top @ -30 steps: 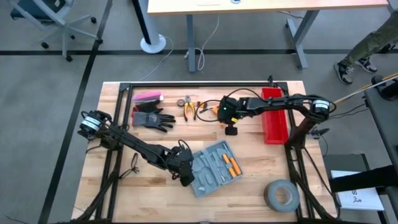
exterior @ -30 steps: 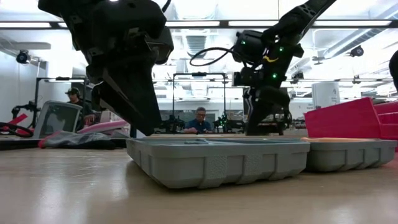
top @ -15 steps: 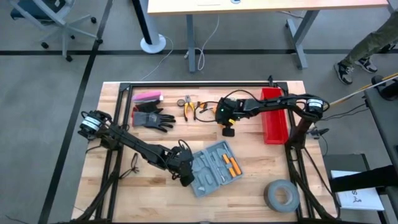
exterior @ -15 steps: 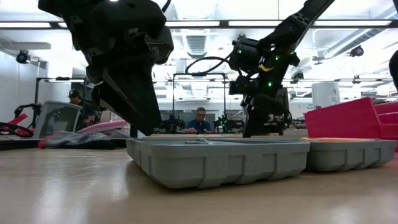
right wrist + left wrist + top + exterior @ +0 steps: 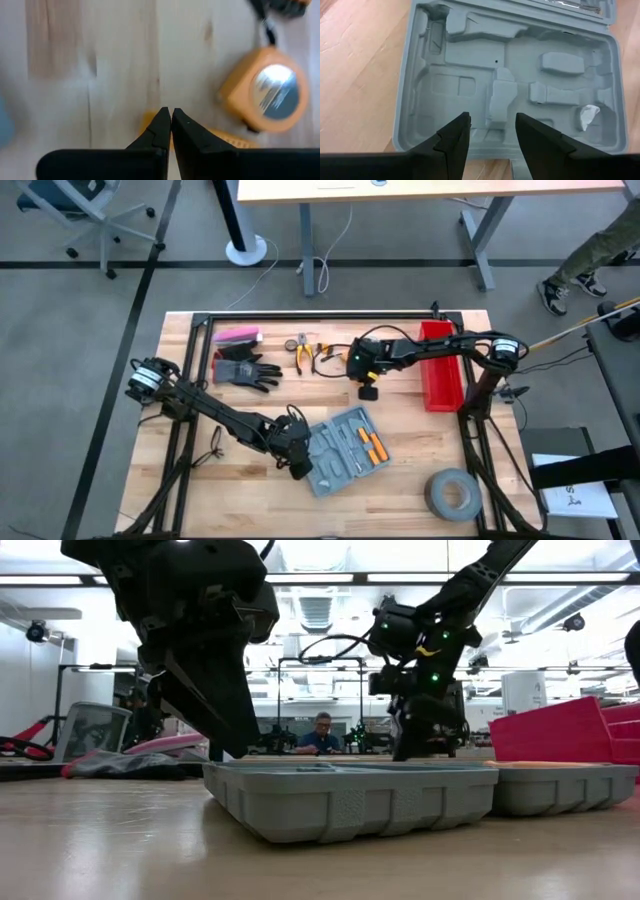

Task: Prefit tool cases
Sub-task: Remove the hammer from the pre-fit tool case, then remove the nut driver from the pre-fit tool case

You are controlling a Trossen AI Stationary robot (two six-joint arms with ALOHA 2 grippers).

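Fingers of the left gripper (image 5: 490, 131) stand apart over the near edge of the open tool case (image 5: 345, 448), seemingly steadying it mid-table, while the right gripper (image 5: 167, 131), fingers together and empty, hovers by an orange tape measure (image 5: 265, 90), probably its next pick.

no readable text, labels, brands or numbers on anything in view

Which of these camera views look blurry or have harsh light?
Right wrist view: soft and smeared, the orange tape measure and wood grain blurred behind the shut right gripper. Low view: bright ceiling lights leave both arms as dark silhouettes over the tool case. Left wrist view: sharp and evenly lit. High view: even, little shadow.
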